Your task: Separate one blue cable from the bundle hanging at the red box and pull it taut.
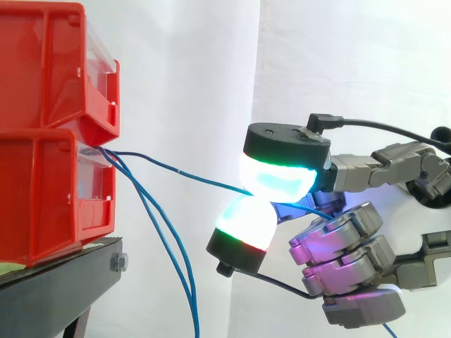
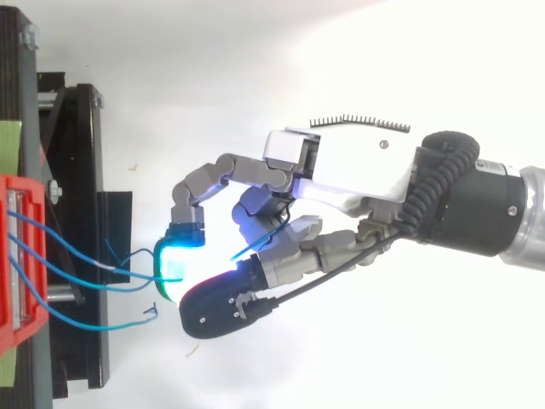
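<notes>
Robot hand [image 1: 352, 232] sits right of the stacked red plastic bins [image 1: 42, 190], two glowing cyan fingertips [image 1: 276, 179] clamped together on one thin blue cable [image 1: 184, 174]. That cable runs nearly straight from the lower bin's front lip to the pinch. Other blue cables [image 1: 169, 257] hang slack beside the black stand [image 1: 56, 285], apart from the hand.
</notes>
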Controlling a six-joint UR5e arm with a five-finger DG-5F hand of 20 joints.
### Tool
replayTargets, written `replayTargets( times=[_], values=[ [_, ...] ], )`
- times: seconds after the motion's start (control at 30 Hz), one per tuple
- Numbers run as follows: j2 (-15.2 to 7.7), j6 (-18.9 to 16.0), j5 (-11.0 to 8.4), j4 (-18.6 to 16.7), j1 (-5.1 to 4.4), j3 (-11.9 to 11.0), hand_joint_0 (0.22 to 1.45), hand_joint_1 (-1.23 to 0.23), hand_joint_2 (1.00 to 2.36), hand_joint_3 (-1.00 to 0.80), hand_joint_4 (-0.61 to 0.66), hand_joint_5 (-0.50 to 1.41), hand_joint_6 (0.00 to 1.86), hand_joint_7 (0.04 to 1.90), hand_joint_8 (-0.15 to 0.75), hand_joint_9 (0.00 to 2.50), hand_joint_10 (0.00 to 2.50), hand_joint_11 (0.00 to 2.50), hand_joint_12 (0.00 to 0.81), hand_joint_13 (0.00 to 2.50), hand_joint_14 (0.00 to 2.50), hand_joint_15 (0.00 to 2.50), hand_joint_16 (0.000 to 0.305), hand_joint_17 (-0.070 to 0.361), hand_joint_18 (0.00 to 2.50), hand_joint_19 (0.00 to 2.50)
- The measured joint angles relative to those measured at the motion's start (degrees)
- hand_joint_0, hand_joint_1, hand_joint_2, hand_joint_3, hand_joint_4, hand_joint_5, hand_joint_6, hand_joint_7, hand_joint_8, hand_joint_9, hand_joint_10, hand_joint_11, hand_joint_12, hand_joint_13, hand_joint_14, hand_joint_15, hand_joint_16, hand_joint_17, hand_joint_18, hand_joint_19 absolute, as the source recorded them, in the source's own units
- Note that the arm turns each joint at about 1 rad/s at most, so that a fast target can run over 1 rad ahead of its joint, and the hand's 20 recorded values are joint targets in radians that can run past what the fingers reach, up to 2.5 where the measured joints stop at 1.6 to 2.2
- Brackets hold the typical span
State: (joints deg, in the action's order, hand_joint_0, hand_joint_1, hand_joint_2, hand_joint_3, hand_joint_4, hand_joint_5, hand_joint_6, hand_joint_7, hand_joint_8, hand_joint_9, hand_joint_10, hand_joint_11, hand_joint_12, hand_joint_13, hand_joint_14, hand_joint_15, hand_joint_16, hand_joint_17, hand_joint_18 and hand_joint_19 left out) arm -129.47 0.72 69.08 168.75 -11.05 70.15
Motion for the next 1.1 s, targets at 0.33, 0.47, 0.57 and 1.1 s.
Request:
replayTargets(
  times=[0.33, 0.47, 0.57, 1.1],
  values=[
    [0.0, -0.01, 0.0, 0.0, -0.01, 0.02, 0.73, -0.77, 1.02, -0.22, 0.07, -0.2, 0.86, 1.08, 0.33, 0.96, 1.52, 1.53, 0.395, 0.87, 1.96, 1.56, 0.041, 0.092, 1.25, 1.41],
    [0.0, -0.01, 0.0, 0.0, -0.02, 0.01, 0.73, -0.77, 1.02, -0.22, 0.07, -0.2, 0.86, 1.08, 0.331, 0.96, 1.52, 1.54, 0.396, 0.87, 1.95, 1.58, 0.041, 0.093, 1.25, 1.42],
    [0.0, -0.01, 0.0, 0.0, -0.03, 0.0, 0.73, -0.77, 1.02, -0.21, 0.07, -0.2, 0.86, 1.08, 0.331, 0.96, 1.52, 1.54, 0.396, 0.87, 1.95, 1.57, 0.041, 0.092, 1.25, 1.41],
    [0.0, 0.0, 0.0, 0.0, 0.02, -0.01, 0.73, -0.77, 1.02, -0.22, 0.07, -0.2, 0.86, 1.08, 0.331, 0.96, 1.52, 1.54, 0.396, 0.87, 1.95, 1.56, 0.041, 0.093, 1.25, 1.42]
  ],
)
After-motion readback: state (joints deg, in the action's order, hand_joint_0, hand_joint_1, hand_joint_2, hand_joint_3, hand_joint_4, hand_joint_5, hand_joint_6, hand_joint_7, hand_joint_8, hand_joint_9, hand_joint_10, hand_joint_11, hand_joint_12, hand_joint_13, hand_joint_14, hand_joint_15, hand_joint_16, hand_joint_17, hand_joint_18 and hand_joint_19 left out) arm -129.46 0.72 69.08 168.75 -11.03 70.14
